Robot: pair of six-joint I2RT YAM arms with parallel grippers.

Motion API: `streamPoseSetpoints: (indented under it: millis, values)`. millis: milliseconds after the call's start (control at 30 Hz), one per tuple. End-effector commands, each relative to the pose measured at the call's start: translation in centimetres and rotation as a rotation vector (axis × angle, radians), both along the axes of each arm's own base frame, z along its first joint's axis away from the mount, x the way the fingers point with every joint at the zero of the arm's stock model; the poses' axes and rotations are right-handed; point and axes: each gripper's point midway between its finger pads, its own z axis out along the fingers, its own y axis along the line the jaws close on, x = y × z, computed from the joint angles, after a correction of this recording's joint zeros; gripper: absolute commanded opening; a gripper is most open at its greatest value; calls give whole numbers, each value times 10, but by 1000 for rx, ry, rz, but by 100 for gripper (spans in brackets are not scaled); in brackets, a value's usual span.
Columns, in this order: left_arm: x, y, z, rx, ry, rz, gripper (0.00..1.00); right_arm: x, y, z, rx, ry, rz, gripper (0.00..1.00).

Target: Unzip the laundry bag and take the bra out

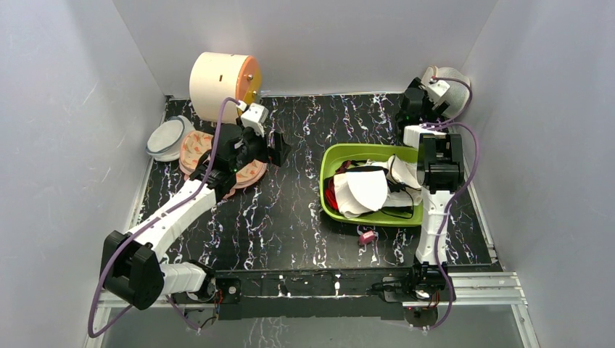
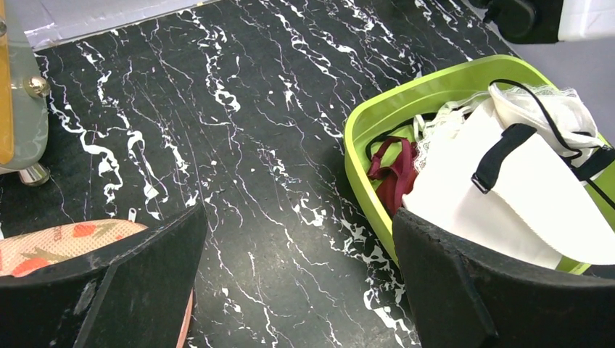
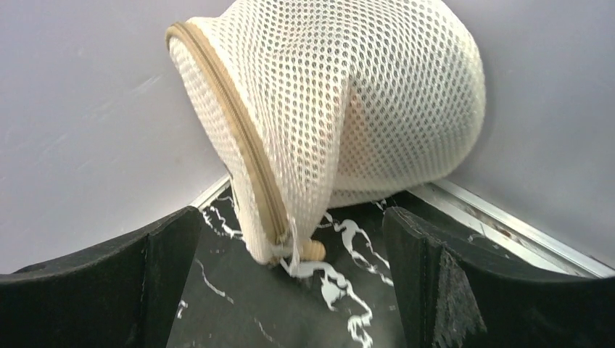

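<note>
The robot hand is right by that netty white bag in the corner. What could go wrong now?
The laundry bag stands on its edge, propped in the corner, so a nudge from the open right gripper could tip or roll it. The zipper pull is tiny and sits low by the table, so the gripper might miss it and snag the mesh instead.

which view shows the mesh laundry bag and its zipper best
Right wrist: the laundry bag fills the frame, its tan zipper plain from top to pull. Top external shows much of it in the far corner, partly hidden by the right gripper. Left wrist misses it.
</note>
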Motion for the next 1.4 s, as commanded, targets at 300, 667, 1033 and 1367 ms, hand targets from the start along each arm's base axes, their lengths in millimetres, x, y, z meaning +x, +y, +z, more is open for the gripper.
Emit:
streamPoseSetpoints:
  millis: [300,667,1033,1367]
  values:
    - [7,-7,5,20,-8,-8,98,59,1,-14,138,-92,141,65]
    - [7,-4,4,27,-24,3,98,72,94,36,373,-227,640,1]
    - [6,1,13,36,-60,17,98,-31,262,89,631,-240,1075,0]
    - [8,7,15,34,-74,50,98,-179,382,105,934,22,1423,0]
